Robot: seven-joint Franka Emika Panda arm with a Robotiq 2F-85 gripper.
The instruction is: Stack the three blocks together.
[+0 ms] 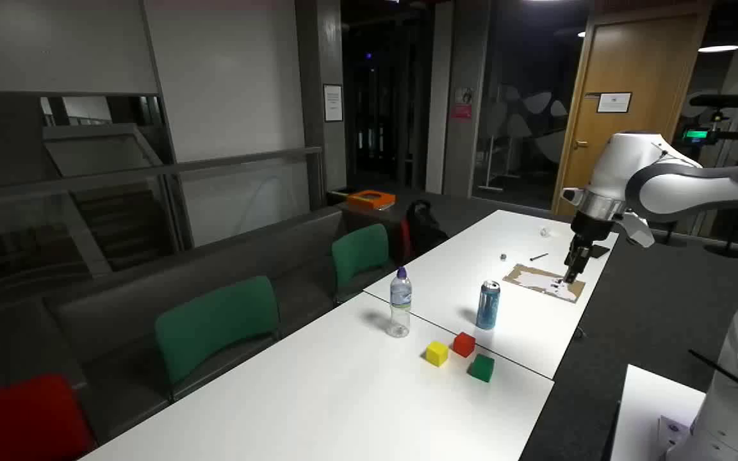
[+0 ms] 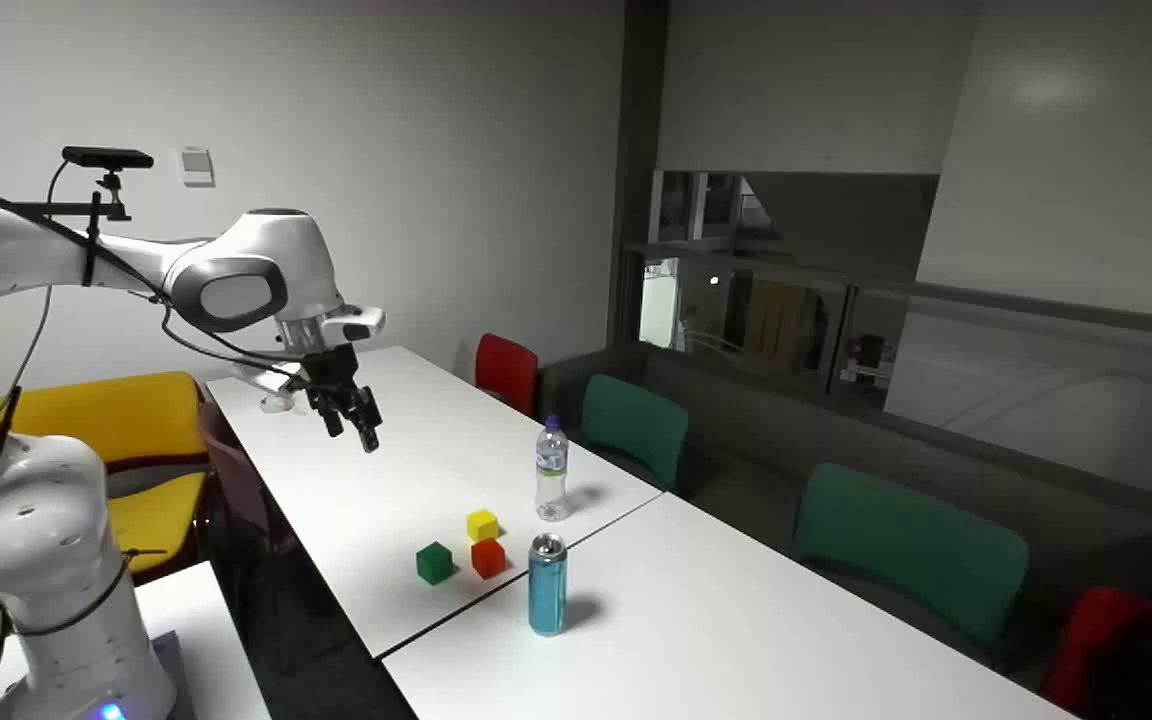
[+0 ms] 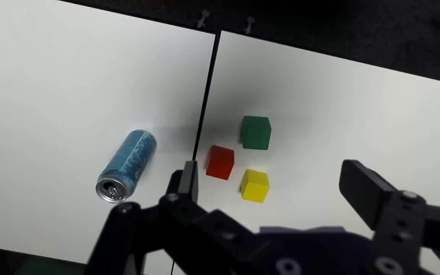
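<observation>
White table (image 1: 318, 397): capped bottle (image 1: 400, 304), blue can (image 1: 488, 307) upright, contents unclear; three blocks (image 3: 220, 162) apart; hand (image 2: 352, 438) wide.

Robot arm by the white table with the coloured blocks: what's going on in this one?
The robot arm is there to stack three small blocks but is handling nothing at this moment. Its pincer hangs open and empty above the white table. The red block, yellow block and green block sit close together yet apart, none stacked. A blue can and a clear bottle stand upright nearby.
</observation>
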